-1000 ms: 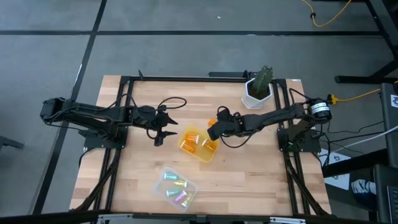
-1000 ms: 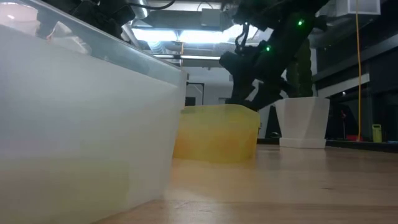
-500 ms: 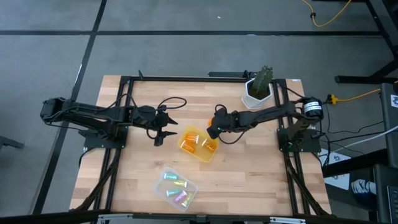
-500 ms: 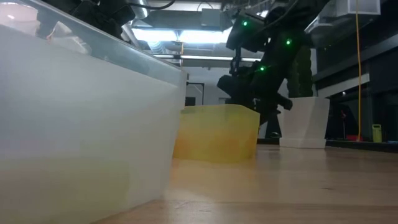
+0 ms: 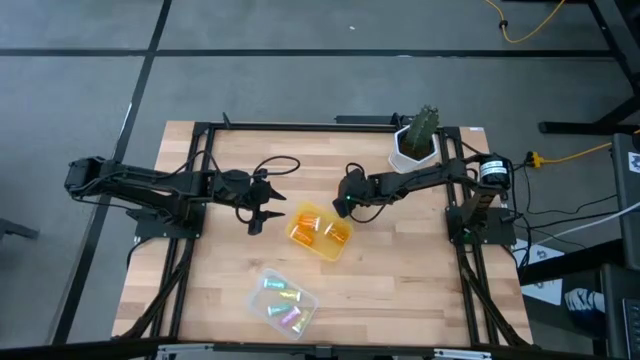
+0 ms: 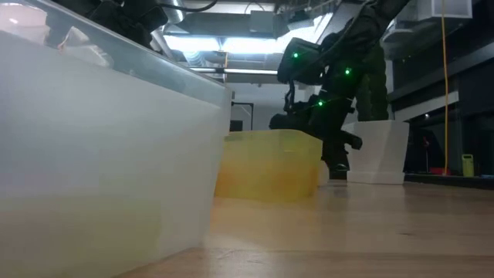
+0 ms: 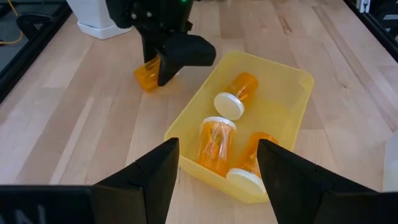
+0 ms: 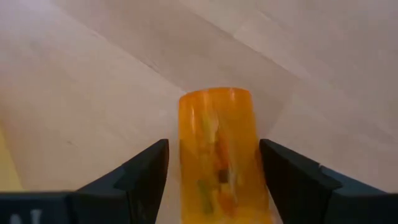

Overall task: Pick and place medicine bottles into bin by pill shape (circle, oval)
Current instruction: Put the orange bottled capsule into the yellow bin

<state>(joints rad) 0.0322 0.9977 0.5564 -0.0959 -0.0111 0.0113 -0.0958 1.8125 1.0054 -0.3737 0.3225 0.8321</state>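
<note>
Grasp step: your right gripper (image 8: 214,186) has its fingers spread either side of an orange bottle (image 8: 217,149) lying on the surface just beside the yellow bin (image 5: 320,232). Next, close and lift. Left gripper (image 7: 217,174) waits, fingers wide.

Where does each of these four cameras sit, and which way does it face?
High: overhead, looking straight down; both arms, the yellow bin and the clear bin.
Low: table height, level across; clear bin wall close, right arm behind the yellow bin.
Left wrist: past open fingers toward three bottles in the yellow bin.
Right wrist: down between fingers onto an orange bottle.
Shared: that orange bottle also shows in the left wrist view.
</note>
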